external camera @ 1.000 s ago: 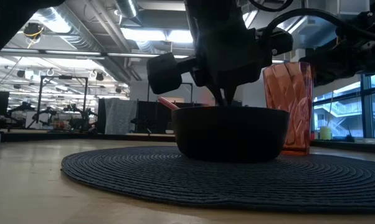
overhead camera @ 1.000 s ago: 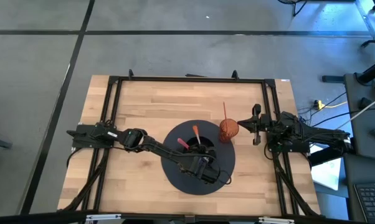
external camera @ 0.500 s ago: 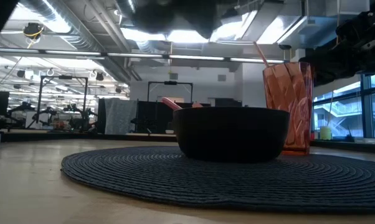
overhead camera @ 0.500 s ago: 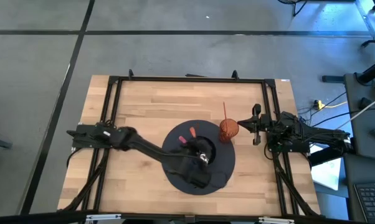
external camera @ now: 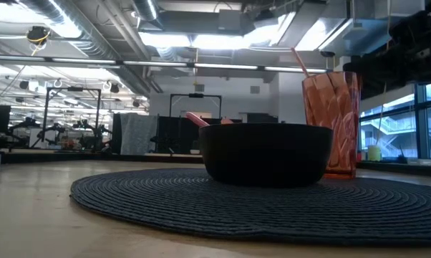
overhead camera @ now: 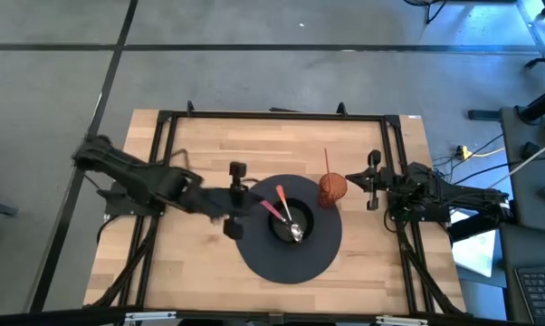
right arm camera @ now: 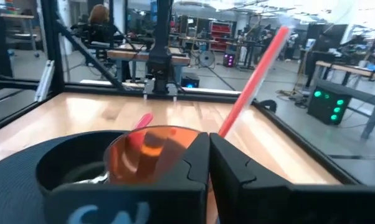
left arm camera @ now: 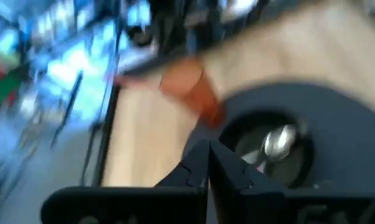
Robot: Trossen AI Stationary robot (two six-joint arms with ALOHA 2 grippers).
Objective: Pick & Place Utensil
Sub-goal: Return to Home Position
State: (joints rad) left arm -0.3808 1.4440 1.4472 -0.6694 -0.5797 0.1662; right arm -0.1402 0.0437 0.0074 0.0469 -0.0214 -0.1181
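Wooden worktop is carrying a dark round mat, and the black bowl is sitting at the mat's middle. The pink fork and the orange spoon are both lying in the bowl. Their handles are leaning out over its far-left rim, and the spoon's metal head is resting in the bottom. From table height, the fork's pink end is showing just above the rim.

My left claw is hanging over the worktop just beside the mat's left edge, pointing at the bowl and apart from it. Its wrist view is smeared, but as far as I can judge the fingers are pressing together with nothing between them.

My right claw is waiting at the right side of the worktop, fingers closed on nothing, tips near the orange cup. The cup is standing upright at the mat's far-right edge, just beside the bowl, with a red stick standing tilted in it.
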